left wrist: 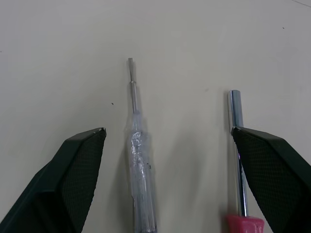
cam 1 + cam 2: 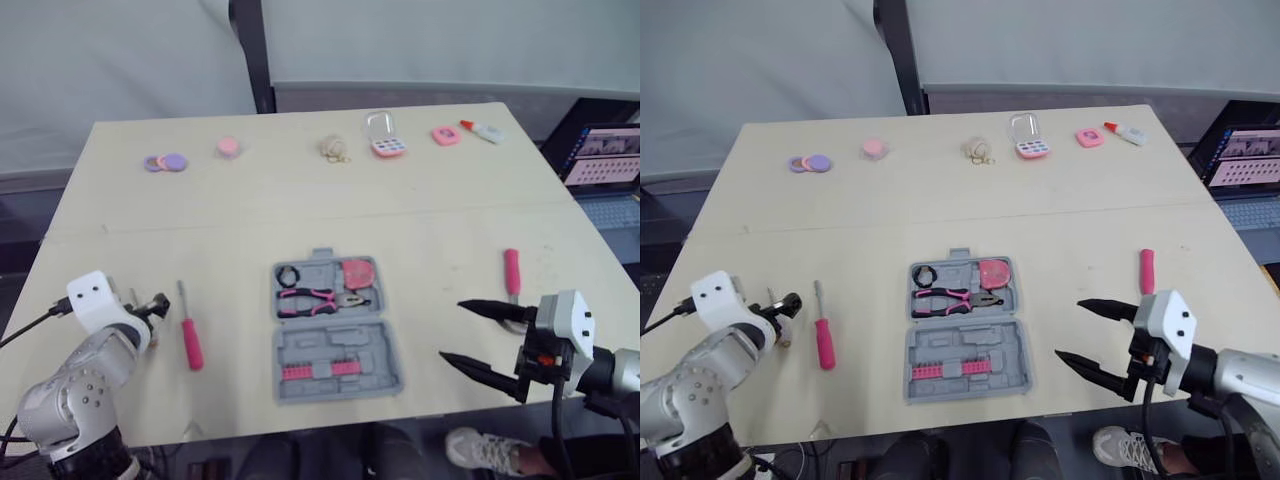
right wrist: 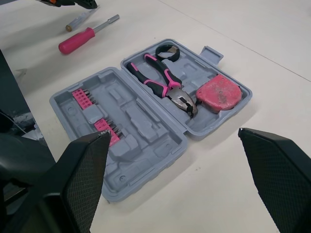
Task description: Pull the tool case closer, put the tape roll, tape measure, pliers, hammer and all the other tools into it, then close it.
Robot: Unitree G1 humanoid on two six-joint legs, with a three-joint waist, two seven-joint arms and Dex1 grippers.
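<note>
- A lab or test room rather than a home: a plain pale table (image 2: 250, 215) stands in front of blank grey-white partition panels (image 2: 120, 50).
- Just past the table's right edge, an open laptop (image 2: 603, 165) shows rows of thumbnails.

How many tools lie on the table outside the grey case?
3: a pink-handled screwdriver left of the grey plastic tool case; a clear-handled screwdriver beside it, before the open left pincer; a pink-handled hammer right of the case, head hidden behind the right pincer.
</note>
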